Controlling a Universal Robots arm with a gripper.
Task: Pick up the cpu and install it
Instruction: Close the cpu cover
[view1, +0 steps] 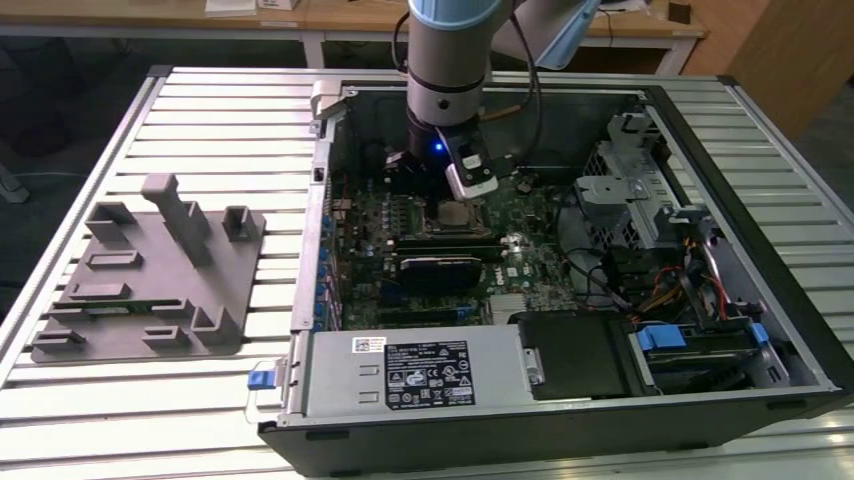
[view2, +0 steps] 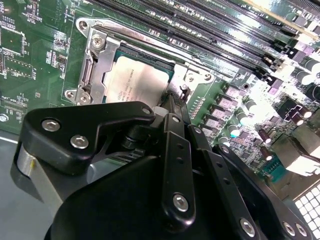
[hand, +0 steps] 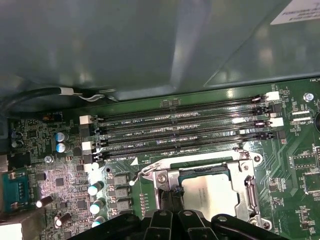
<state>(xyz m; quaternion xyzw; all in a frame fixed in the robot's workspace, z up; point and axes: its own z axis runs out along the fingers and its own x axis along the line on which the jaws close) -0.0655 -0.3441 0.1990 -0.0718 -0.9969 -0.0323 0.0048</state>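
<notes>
The cpu (view1: 455, 212) lies flat in its socket on the green motherboard inside the open computer case. Its silver top (view2: 134, 80) sits within the metal socket frame (view2: 94, 60), as both wrist views show. My gripper (view1: 462, 196) hangs straight above the socket. Its black fingers stand together, shut, with the tips (view2: 172, 102) down at the edge of the cpu (hand: 210, 192) beside the frame's corner. Nothing is held between the fingers (hand: 172, 197).
Empty memory slots (hand: 185, 132) run alongside the socket. A black rectangular component (view1: 441, 270) and the power supply (view1: 414, 370) lie nearer the case front, drive cages (view1: 641, 200) toward the exterior view's right. A grey tray (view1: 147, 280) with blocks sits on the slatted table, exterior view's left.
</notes>
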